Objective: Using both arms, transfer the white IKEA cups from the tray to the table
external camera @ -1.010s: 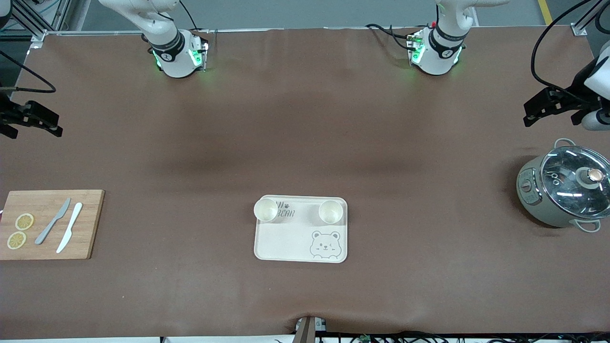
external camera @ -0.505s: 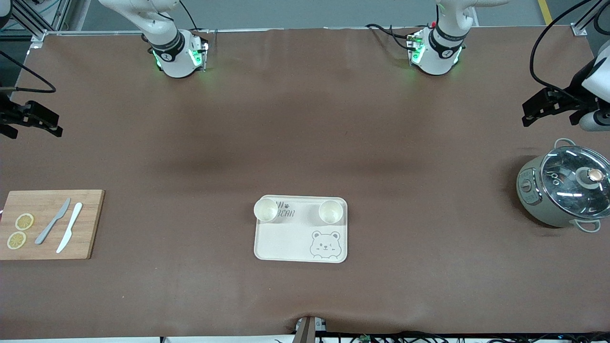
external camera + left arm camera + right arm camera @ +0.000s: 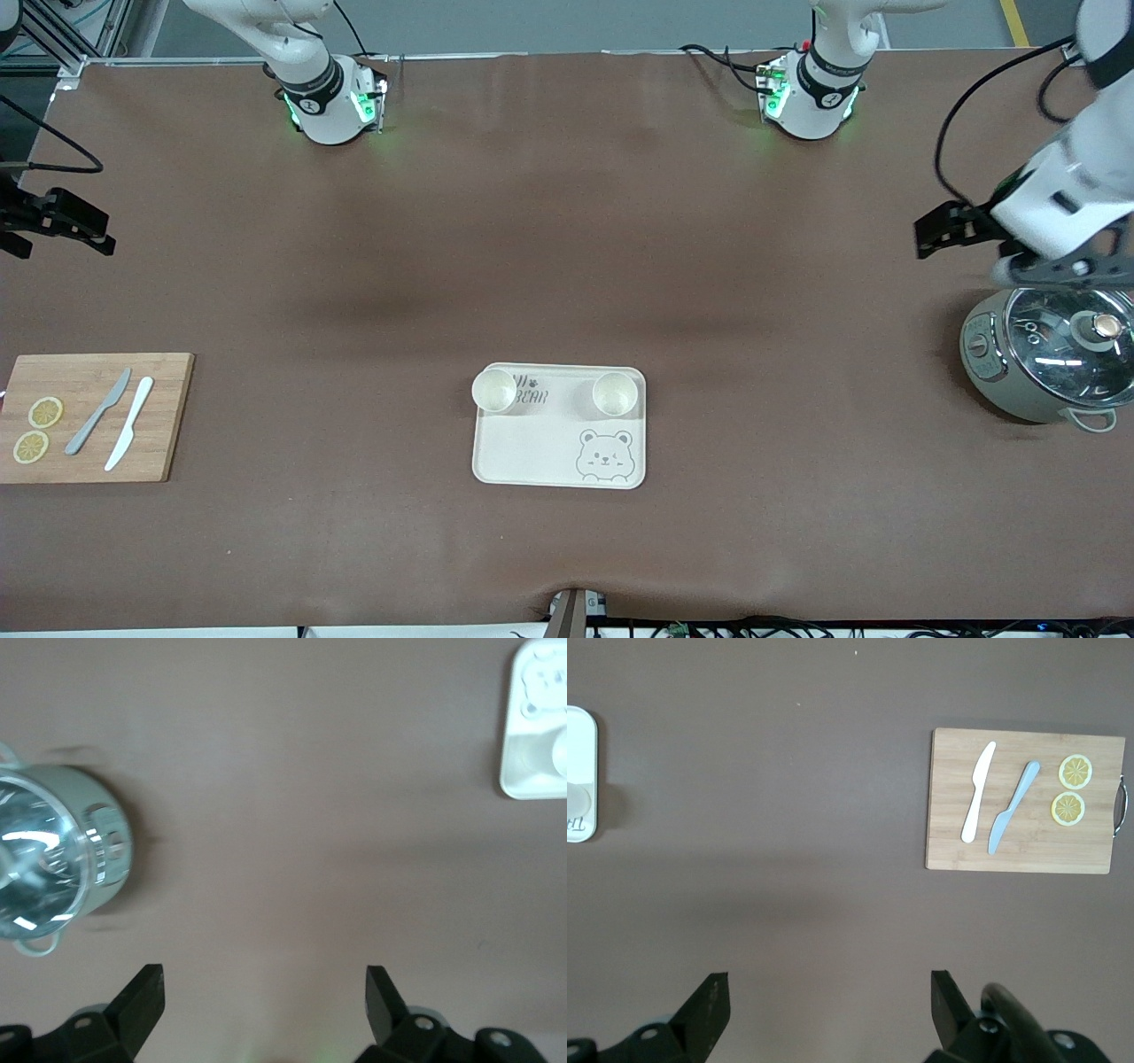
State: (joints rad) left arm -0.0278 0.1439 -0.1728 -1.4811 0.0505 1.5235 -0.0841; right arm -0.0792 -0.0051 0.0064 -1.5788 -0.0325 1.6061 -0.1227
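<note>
Two white cups stand upright on the cream bear-printed tray [image 3: 532,452], along its edge farther from the front camera. One cup [image 3: 494,391] is toward the right arm's end, the other cup [image 3: 615,393] toward the left arm's end. My left gripper [image 3: 932,236] is open and empty, over bare table beside the pot. Its wrist view shows its open gripper [image 3: 263,992], a tray corner [image 3: 523,771] and one cup [image 3: 555,751]. My right gripper [image 3: 93,232] waits open and empty at the right arm's table end. Its wrist view shows its open gripper [image 3: 830,997], the tray edge [image 3: 585,735] and a cup [image 3: 578,800].
A grey-green pot with a glass lid [image 3: 1050,354] stands at the left arm's end and also shows in the left wrist view [image 3: 49,873]. A wooden cutting board [image 3: 93,416] with two knives and two lemon slices lies at the right arm's end and shows in the right wrist view [image 3: 1023,802].
My left arm has swung its gripper in from the table's end toward the middle, now over table beside the pot. The right arm, cups and tray have not moved.
</note>
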